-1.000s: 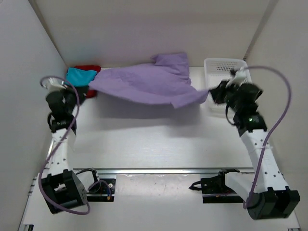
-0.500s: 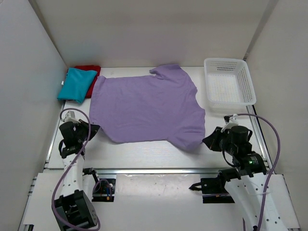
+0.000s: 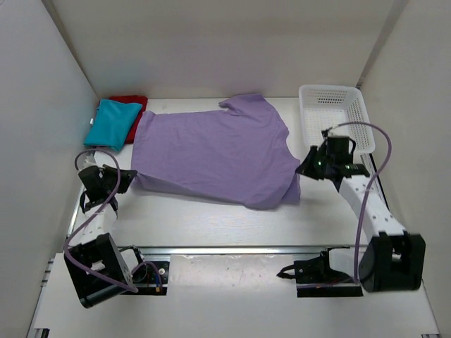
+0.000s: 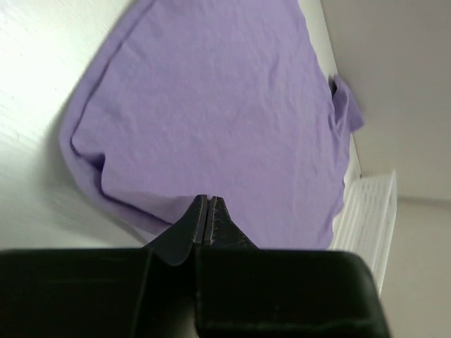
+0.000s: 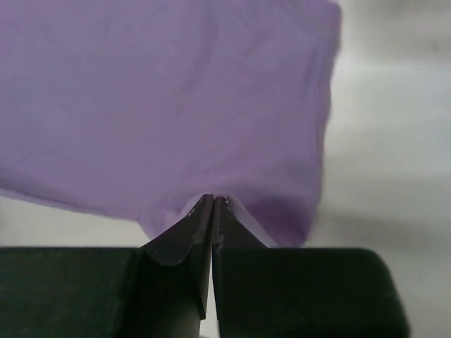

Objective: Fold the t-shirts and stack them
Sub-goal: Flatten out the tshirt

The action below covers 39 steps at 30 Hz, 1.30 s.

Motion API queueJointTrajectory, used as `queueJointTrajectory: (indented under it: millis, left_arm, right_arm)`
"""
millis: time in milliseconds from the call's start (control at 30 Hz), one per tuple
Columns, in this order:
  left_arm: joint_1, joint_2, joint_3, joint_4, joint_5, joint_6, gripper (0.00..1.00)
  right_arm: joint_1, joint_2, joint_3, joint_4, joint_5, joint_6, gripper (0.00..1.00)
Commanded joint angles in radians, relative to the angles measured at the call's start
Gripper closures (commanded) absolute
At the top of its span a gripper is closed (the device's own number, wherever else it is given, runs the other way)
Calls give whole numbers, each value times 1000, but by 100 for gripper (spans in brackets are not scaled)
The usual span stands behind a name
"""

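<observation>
Lavender shirt is spread across the table. Left gripper pinches its left hem corner and right gripper its shoulder, both pairs of fingers clamped on cloth. Teal shirt lies folded far-left, overlapping red shirt.

Place: a robot test cell in a lab, as far as I can read it from my screens.
Enclosure: plain white panels wall in the white table at the back and on both sides.
Rig: my left arm and right arm stand by a metal rail at the near edge, purple cables looping loose.
Views: one fixed camera overhead, one on each wrist.
Props: a lavender t-shirt lies spread on the table; a folded teal t-shirt and a red t-shirt sit in the far left corner; a white mesh basket stands far right.
</observation>
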Motion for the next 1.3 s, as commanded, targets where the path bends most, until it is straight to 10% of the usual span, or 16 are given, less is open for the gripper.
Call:
queueJointTrajectory:
  millis: [0,833,1100,1267]
  left_arm:
    - [-17,22,75,85,-112,-21,100]
    - [-69,544,435,35,-200,38,99]
    - [-37,505,416,39,-158,30,48]
    - [-108,332,302,36,-184,47,50]
  right_arm:
    - [-3,142,144,198,-10,-33,100]
    - [25,983,1021,156,-9,-111,100]
    - [74,1144,1376,-88,44,-218,79]
    - [101,921,1107,-71,88,-214,73]
